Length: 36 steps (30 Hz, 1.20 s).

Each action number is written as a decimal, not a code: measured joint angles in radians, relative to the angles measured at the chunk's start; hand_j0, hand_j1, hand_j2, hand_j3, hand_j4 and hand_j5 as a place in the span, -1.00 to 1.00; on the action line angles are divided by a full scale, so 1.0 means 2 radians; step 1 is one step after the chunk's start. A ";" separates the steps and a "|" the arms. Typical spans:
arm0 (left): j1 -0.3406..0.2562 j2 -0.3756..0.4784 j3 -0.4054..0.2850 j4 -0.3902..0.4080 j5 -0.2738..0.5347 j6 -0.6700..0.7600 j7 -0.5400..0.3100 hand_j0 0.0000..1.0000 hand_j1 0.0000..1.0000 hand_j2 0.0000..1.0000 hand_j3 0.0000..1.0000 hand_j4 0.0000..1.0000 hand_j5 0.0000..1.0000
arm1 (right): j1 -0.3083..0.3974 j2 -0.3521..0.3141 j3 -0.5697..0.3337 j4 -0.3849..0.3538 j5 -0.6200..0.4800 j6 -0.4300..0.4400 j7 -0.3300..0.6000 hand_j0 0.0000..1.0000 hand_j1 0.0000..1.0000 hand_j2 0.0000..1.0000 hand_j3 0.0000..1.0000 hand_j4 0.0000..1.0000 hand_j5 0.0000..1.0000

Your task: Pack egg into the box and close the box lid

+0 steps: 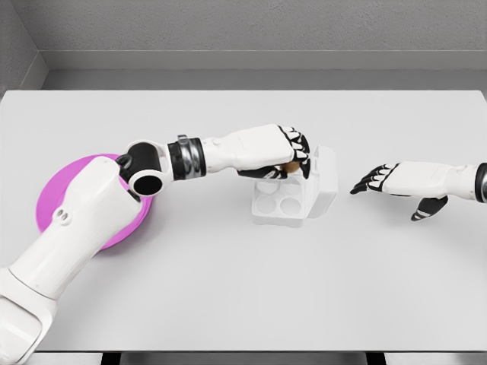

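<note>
With my left hand [293,156] curled around the small tan egg [290,166] above the rear cells of the white moulded egg box [293,199] at frame centre, and my right hand [396,182] spread empty, early release risks cracking.

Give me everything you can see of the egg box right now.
The egg box is a small white carton, plastic-looking, standing on the grey table near its middle. Its lid is open, raised at the right side. Two round empty cups show in the front row. The left robot hand hovers over the back row, fingers curled round a tan egg; whether the hand touches the box is unclear.
</note>
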State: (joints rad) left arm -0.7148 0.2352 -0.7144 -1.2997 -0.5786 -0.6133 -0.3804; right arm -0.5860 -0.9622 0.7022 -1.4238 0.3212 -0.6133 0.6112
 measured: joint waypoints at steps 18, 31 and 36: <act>0.002 -0.007 -0.013 0.029 0.003 0.000 0.046 0.03 0.03 0.03 0.03 0.03 0.03 | -0.001 0.001 0.006 -0.008 0.000 0.000 0.000 1.00 1.00 1.00 1.00 1.00 1.00; 0.005 -0.007 -0.028 0.030 0.010 0.000 0.065 0.03 0.03 0.03 0.03 0.03 0.03 | -0.001 0.000 0.011 -0.007 0.000 0.000 0.000 1.00 1.00 1.00 1.00 1.00 1.00; 0.006 -0.007 -0.031 0.030 0.014 0.000 0.065 0.03 0.03 0.03 0.03 0.03 0.03 | -0.001 -0.001 0.014 -0.006 0.000 0.000 0.000 1.00 1.00 1.00 1.00 1.00 1.00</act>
State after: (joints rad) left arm -0.7026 0.2209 -0.7772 -1.2406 -0.5505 -0.6126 -0.2497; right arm -0.5875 -0.9647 0.7296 -1.4365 0.3212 -0.6131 0.6112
